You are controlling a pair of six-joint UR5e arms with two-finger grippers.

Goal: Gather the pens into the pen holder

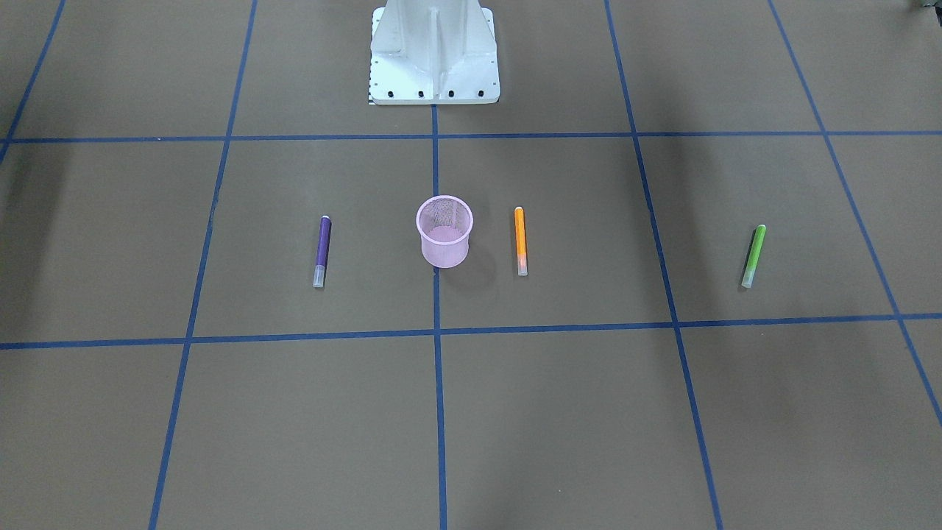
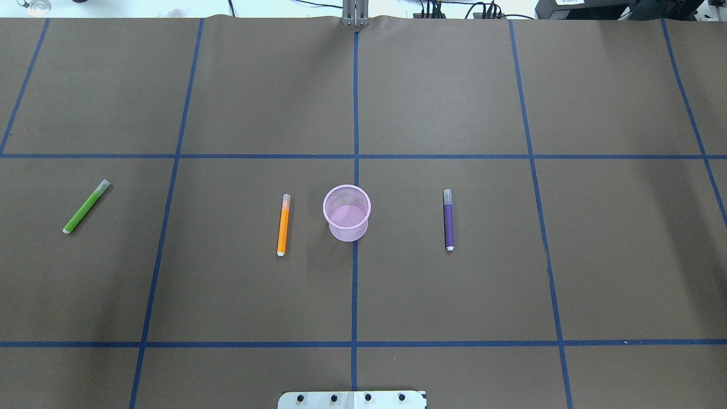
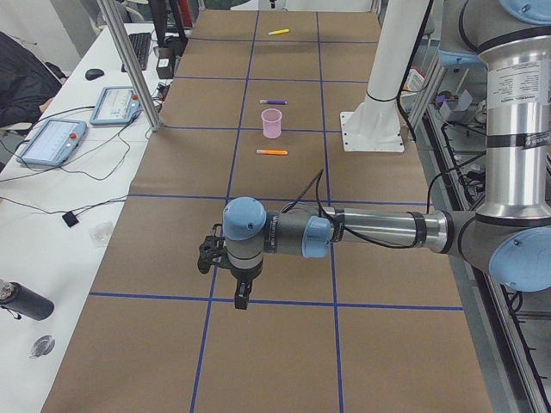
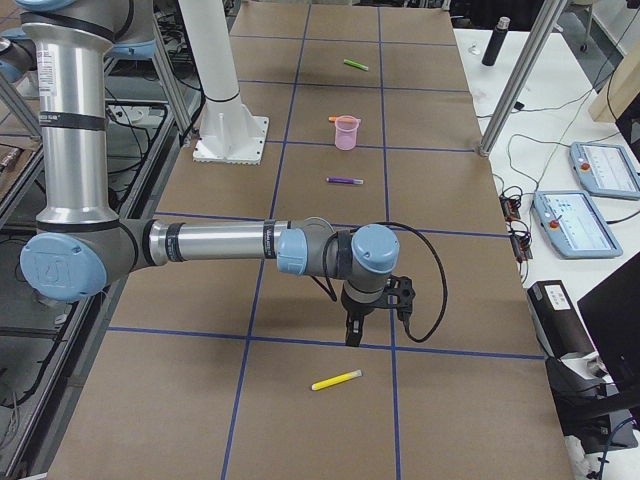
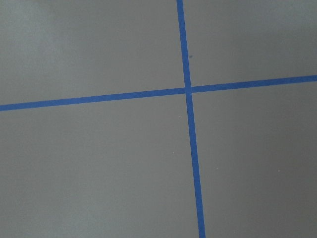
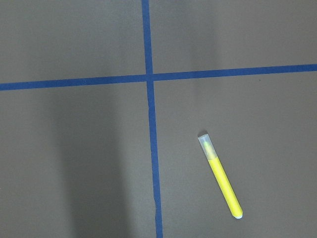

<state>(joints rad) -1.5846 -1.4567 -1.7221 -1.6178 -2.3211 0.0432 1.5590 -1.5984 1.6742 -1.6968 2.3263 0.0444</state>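
One big brown table has blue tape lines on it. Two grippers hang over the table, pointing down, each far from the pen holder. The left gripper is out on the robot's left and the right gripper on its right. I cannot tell if they are squeezed tight or let go.

One pink pen holder stands up in the middle. Four pens lie flat on the table, outside the holder. The orange pen is near the holder on the robot's left. The purple pen is near it on the right. The green pen is far left of the holder. The yellow pen is far right of it, by the right gripper.
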